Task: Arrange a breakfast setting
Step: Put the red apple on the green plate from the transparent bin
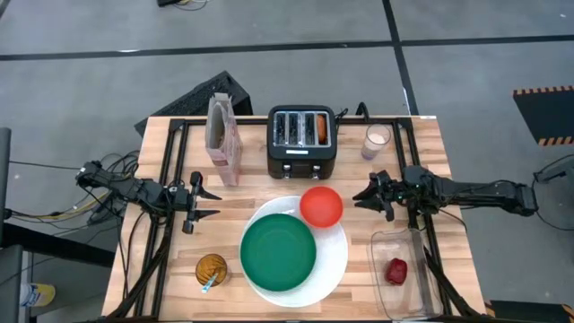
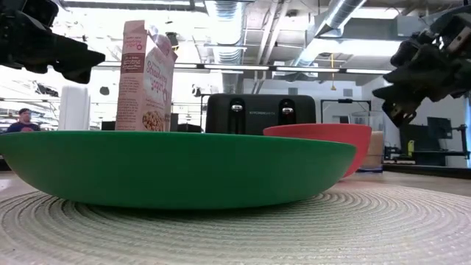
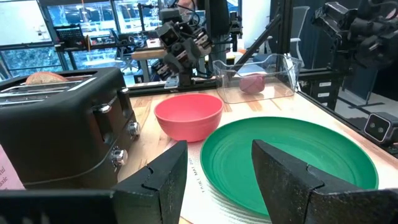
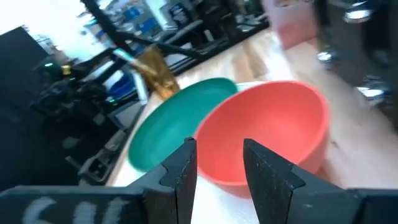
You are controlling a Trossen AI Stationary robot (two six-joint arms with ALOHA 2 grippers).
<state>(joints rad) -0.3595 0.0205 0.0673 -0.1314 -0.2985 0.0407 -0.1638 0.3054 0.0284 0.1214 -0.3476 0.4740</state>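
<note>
A green plate (image 1: 278,253) lies on a large white plate (image 1: 334,258) at the table's near middle. A red-orange bowl (image 1: 321,205) sits on the white plate's far right rim. A pinkish cereal box (image 1: 223,139) stands at the far left beside a black toaster (image 1: 302,142) with a bagel half (image 1: 321,126) in one slot. A red fruit (image 1: 396,270) lies in a clear container (image 1: 405,278) at the near right. A blue-handled spoon (image 1: 209,283) stands in an amber glass (image 1: 212,269). My left gripper (image 1: 209,204) is open and empty left of the plates. My right gripper (image 1: 361,193) is open and empty right of the bowl.
A cup with pale pink contents (image 1: 377,140) stands right of the toaster. Black frame rails (image 1: 170,161) run along the table's left and right sides. A person (image 2: 24,120) shows far off in the room behind.
</note>
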